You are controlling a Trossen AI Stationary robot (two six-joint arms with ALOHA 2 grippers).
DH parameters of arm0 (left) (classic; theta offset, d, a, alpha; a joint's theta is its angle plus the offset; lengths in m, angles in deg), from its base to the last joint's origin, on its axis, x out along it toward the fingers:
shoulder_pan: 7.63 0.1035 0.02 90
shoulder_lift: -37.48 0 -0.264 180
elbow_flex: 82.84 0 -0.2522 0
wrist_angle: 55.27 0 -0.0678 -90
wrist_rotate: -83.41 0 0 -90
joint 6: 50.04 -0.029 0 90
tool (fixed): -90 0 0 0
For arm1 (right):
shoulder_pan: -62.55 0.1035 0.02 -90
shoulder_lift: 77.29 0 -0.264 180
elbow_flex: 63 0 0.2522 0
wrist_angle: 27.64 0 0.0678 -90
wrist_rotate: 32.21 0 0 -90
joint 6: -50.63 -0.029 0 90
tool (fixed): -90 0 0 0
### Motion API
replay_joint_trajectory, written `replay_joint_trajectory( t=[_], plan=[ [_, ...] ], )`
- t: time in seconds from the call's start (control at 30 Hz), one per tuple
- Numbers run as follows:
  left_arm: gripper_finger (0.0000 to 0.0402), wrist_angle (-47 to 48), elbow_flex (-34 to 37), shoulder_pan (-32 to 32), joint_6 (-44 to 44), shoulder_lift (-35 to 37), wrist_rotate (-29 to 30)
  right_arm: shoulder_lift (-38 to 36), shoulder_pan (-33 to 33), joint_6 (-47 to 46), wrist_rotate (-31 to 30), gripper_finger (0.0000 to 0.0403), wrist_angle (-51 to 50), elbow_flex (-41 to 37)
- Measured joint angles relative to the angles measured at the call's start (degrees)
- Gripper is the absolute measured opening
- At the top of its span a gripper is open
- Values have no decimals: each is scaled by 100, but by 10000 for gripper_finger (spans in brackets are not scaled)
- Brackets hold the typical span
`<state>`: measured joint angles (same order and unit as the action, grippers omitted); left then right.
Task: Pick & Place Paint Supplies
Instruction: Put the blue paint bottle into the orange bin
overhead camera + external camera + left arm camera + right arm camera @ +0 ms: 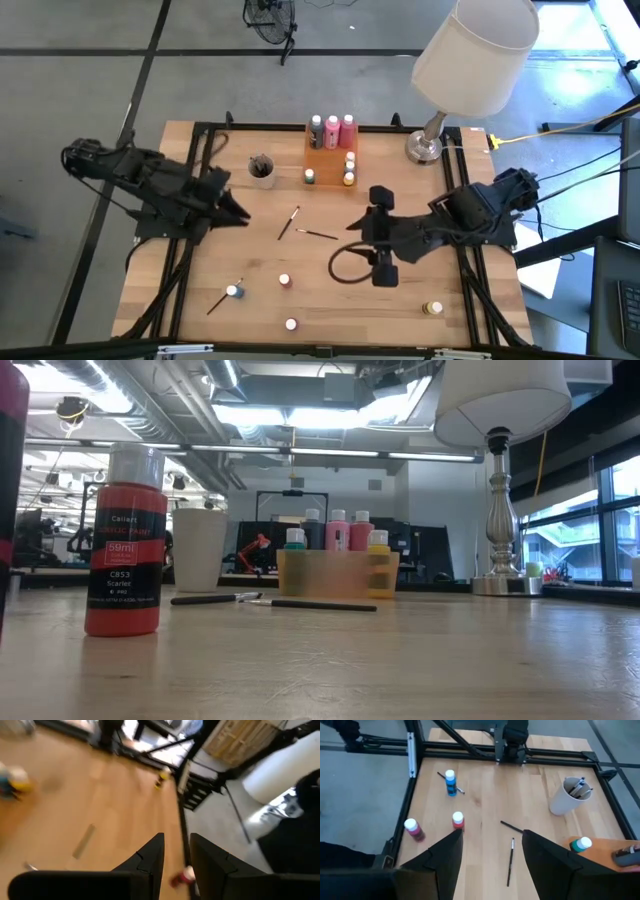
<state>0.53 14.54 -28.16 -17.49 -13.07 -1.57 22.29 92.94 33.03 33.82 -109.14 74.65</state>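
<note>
Paintbrushes [318, 235] lie loose mid-desk, between both arms; the nearer brush [510, 854] points lengthwise straight away from the right gripper [492, 857], whose fingers [447, 854] stand released and empty. Left gripper [176, 857] hangs narrowly parted, holding nothing, over the desk [260, 250]

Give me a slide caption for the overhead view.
Both arms hover over a table with scattered paint pots, three loose brushes and an orange tray of bottles.

A pale wooden table [400, 310] in a black frame carries an orange tray [325, 160], a grey cup [262, 171] and a lamp [425, 148] at the back — two paintbrushes [318, 234] lie mid-table, small paint pots [285, 281] scattered at the front.
</note>
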Motion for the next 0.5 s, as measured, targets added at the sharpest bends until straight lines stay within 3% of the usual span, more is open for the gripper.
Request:
replay_joint_trajectory(
  t=[0.5],
  plan=[
    [90,1662,-1110,-1660,2332,-1685,151,124,481,-107,-1,208,-20,-284]
  ],
)
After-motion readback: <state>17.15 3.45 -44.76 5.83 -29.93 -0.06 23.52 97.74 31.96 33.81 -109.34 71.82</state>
